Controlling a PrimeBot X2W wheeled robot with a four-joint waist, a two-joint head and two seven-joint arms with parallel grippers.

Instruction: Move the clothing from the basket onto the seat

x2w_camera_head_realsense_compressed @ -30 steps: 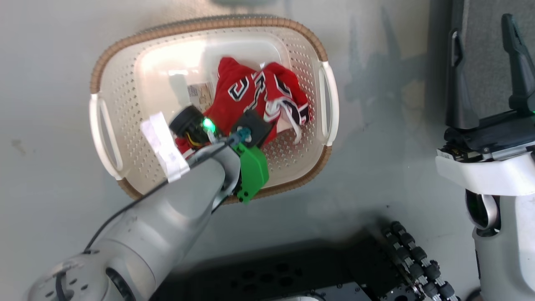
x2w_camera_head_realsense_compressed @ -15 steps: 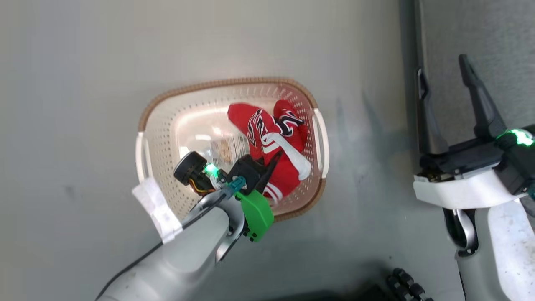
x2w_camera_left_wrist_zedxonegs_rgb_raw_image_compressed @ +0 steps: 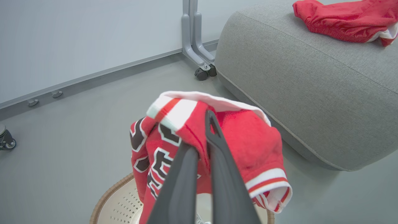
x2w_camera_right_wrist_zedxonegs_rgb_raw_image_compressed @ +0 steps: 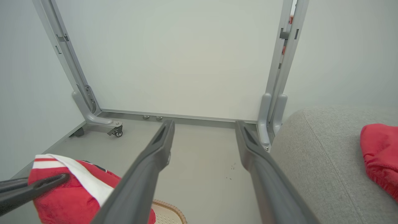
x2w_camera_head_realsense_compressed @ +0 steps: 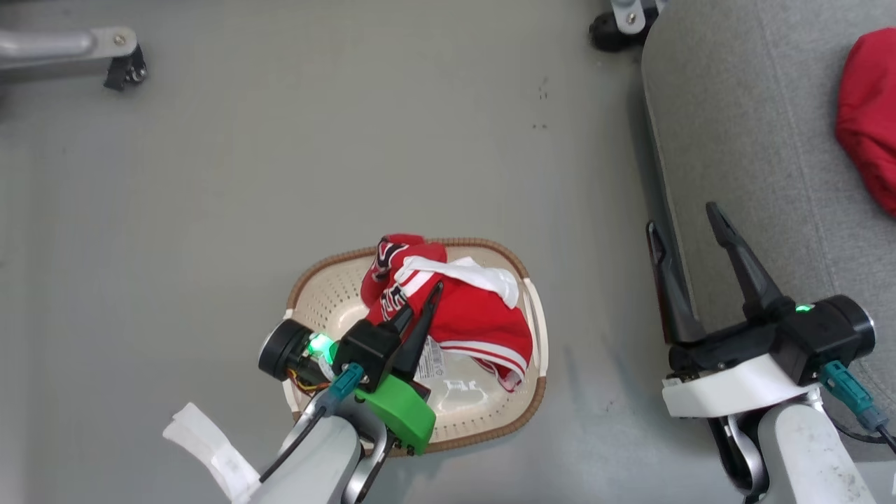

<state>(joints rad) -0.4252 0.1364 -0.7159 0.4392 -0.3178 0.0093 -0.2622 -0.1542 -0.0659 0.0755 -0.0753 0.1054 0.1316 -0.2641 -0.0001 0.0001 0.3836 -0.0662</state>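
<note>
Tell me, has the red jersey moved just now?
Yes: the jersey lay on the basket floor; now the left gripper holds it raised, overlapping the basket's far rim.

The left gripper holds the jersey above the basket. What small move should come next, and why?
Probably swing the left gripper toward the robot's right, over the seat. Its fingers are shut on the jersey, which hangs lifted above the basket, and the seat lies to that side, with the plain red garment already on it.
</note>
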